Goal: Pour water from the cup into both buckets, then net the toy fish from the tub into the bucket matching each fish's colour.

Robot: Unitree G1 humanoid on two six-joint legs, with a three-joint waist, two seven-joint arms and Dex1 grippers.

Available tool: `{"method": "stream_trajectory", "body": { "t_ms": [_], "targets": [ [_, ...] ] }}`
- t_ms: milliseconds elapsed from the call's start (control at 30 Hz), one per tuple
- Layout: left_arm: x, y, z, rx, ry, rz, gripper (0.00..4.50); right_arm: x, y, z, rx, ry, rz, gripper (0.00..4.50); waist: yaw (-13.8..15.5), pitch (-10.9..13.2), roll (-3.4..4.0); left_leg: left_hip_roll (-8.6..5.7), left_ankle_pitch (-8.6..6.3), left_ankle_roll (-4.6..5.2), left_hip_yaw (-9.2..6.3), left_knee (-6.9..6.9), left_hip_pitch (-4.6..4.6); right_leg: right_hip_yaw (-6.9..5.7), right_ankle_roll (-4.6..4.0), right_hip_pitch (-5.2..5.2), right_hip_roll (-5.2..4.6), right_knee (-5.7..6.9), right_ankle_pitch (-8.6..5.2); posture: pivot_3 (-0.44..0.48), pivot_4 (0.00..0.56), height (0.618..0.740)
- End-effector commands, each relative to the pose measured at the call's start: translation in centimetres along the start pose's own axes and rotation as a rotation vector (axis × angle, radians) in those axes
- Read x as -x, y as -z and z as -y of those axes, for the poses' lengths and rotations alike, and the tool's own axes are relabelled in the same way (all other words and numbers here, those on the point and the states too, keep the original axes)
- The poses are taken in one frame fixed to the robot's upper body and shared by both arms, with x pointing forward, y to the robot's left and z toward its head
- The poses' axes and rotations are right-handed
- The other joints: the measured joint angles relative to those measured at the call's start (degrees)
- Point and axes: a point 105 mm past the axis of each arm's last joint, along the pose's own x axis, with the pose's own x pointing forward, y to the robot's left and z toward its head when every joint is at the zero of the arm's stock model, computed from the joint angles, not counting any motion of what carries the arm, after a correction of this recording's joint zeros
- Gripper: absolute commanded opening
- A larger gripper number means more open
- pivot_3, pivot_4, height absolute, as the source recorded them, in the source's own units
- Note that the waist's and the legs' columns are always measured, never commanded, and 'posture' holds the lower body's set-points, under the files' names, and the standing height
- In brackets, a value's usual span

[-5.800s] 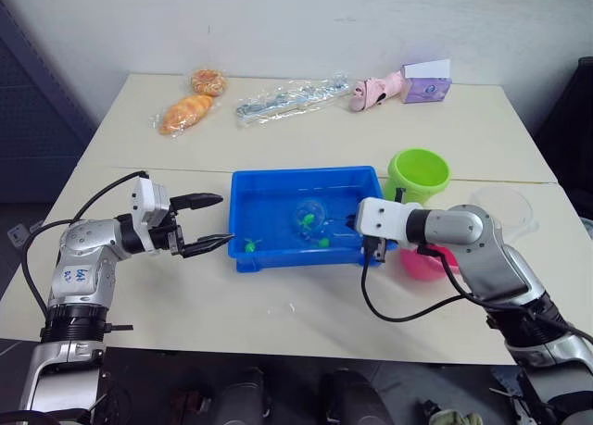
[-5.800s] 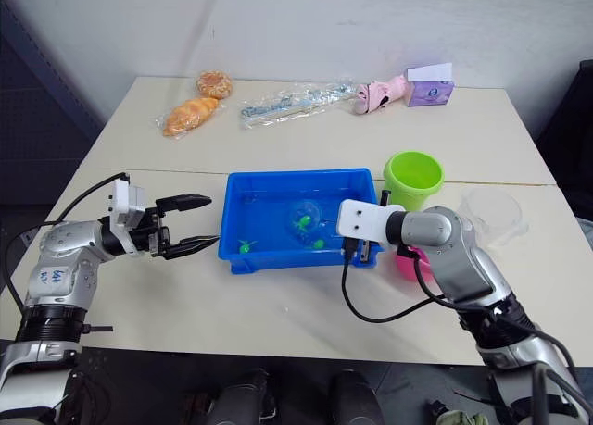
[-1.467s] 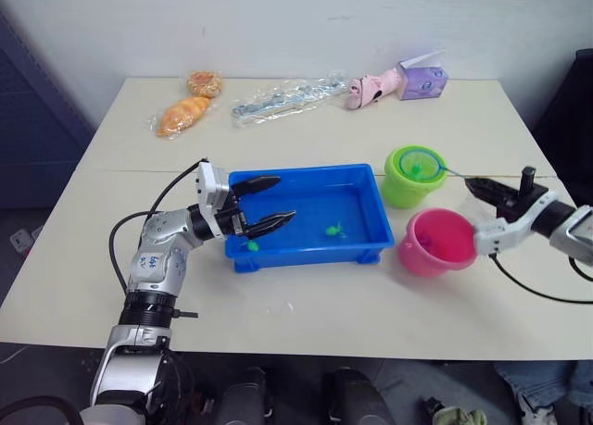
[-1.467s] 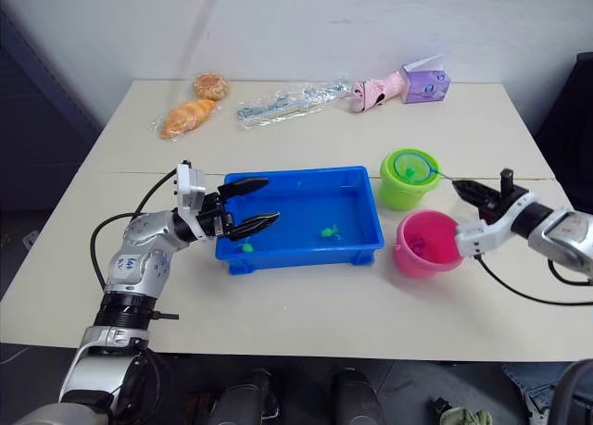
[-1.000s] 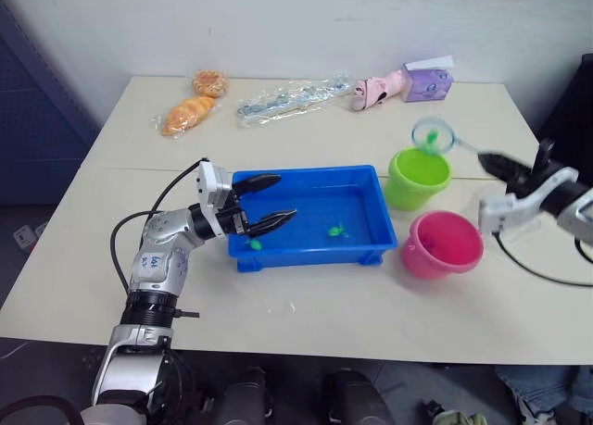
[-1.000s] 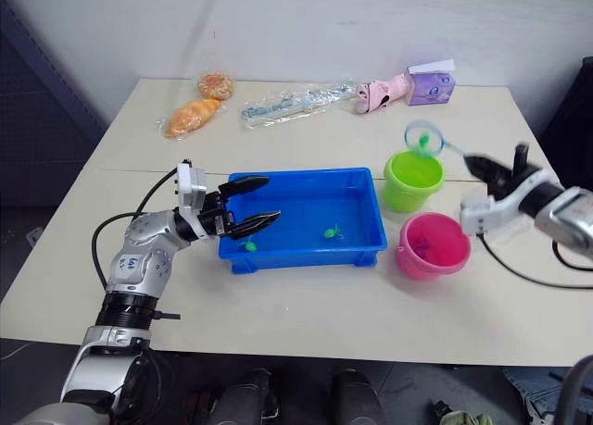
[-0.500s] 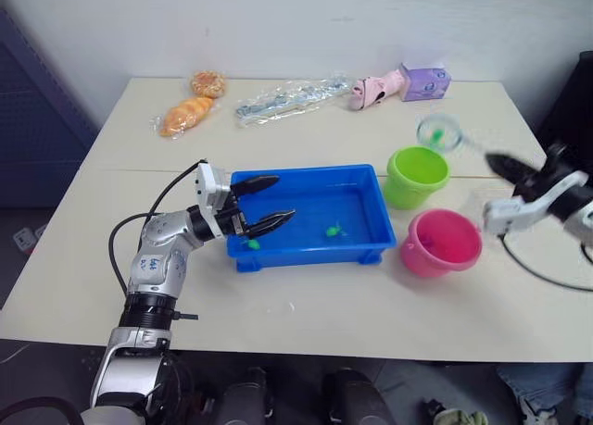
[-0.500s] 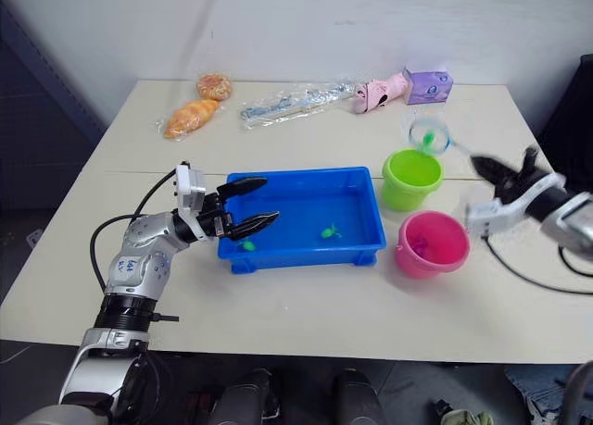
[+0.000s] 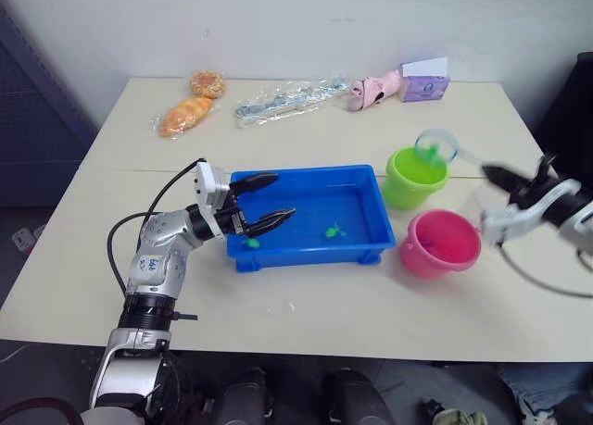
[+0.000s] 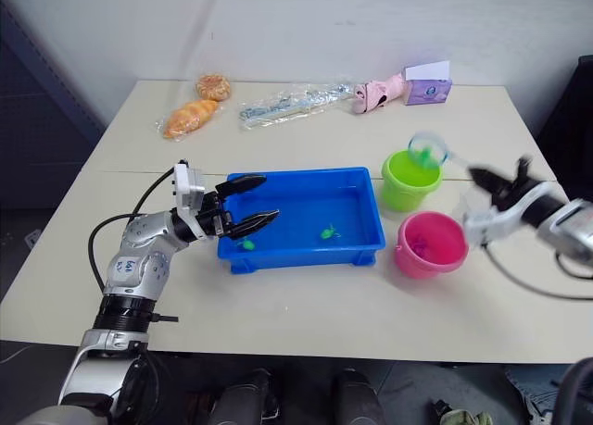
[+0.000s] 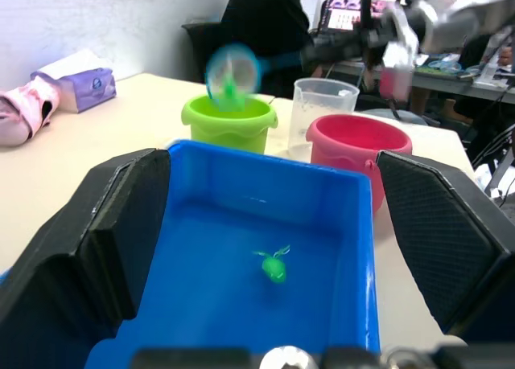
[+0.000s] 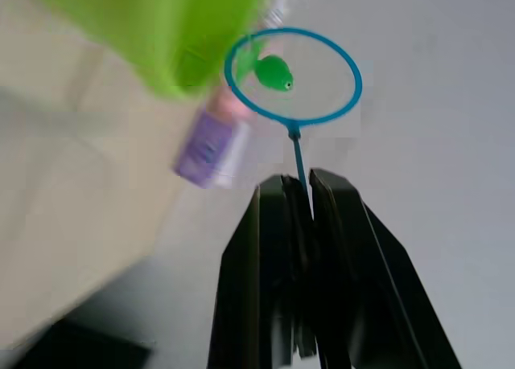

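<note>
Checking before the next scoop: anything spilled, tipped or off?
Nothing stands out. The tub and both buckets stand upright, and the right gripper holds the net with a green fish over the green bucket.

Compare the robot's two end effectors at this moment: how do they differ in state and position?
The left end effector is open and empty, poised over the blue tub's left end. The right end effector is shut on the net handle, holding a green fish above the green bucket. Both have two black fingers.

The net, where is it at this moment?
In the left eye view, the net is on the robot's right, held in the air by the right pincer just above the green bucket, a green fish inside.
</note>
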Motion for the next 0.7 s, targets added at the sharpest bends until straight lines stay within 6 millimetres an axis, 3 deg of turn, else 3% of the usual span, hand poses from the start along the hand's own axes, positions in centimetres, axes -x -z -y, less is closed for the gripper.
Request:
{"method": "stream_trajectory", "body": {
  "t_ms": [33, 233, 300, 333, 400, 533, 700],
  "targets": [
    [-0.1, -1.2, -0.1, -0.054, -0.001, 0.024, 4.41, 1.5, 4.3, 7.2, 0.105, 0.197, -0.12, 0.0, -0.04, -0.02, 0.07, -0.03, 0.01, 0.02, 0.07, -0.02, 0.0, 0.06, 0.01, -0.09, -0.01, 0.11, 0.0, 0.0, 0.15, 0.74],
    [-0.1, -1.1, 0.1, -0.052, 0.001, 0.021, 4.41, 1.5, 5.2, 8.5, 0.113, 0.245, -0.155, 0.0, -0.16, -0.11, -0.19, 0.16, 0.0, -0.05, 0.03, -0.08, 0.19, 0.04, 0.0, 0.11, 0.14, -0.03, 0.0, 0.0, 0.15, 0.74],
    [-0.1, -1.1, 0.0, -0.054, -0.003, 0.022, 4.41, 1.0, 4.7, 7.4, 0.097, 0.227, -0.152, 0.0, -0.14, -0.1, -0.2, 0.13, 0.0, -0.05, 0.04, -0.04, 0.18, 0.06, 0.0, 0.13, 0.1, -0.08, 0.0, 0.0, 0.15, 0.74],
    [-0.1, -1.1, 0.0, -0.053, -0.003, 0.023, 4.41, 0.5, 4.0, 5.3, 0.09, 0.15, -0.124, 0.0, -0.13, -0.1, -0.2, 0.13, -0.01, -0.04, 0.04, -0.02, 0.18, 0.07, 0.0, 0.15, 0.1, -0.07, 0.0, 0.0, 0.15, 0.74],
    [-0.2, -1.1, 0.0, -0.054, -0.002, 0.024, 4.41, 0.3, 2.8, 3.5, 0.073, 0.103, -0.08, 0.0, -0.07, -0.1, -0.2, 0.12, -0.01, -0.04, 0.05, -0.03, 0.18, 0.06, 0.0, 0.14, 0.1, -0.05, 0.0, 0.0, 0.15, 0.74],
    [-0.1, -1.4, -0.3, -0.069, -0.018, 0.029, 4.41, 1.2, 4.3, 6.8, 0.13, 0.182, -0.105, 0.0, 0.0, -0.03, 0.0, 0.04, 0.0, -0.02, 0.1, -0.04, 0.05, 0.1, 0.01, -0.05, 0.03, 0.06, 0.0, 0.0, 0.15, 0.74],
    [0.0, -1.0, -0.1, -0.065, -0.021, 0.029, 4.41, 1.9, 5.0, 6.1, 0.158, 0.127, -0.102, 0.0, -0.08, -0.06, -0.09, 0.1, 0.0, -0.02, 0.09, -0.05, 0.15, 0.09, 0.0, 0.05, 0.08, 0.02, 0.0, 0.0, 0.15, 0.74]
  ]
}}
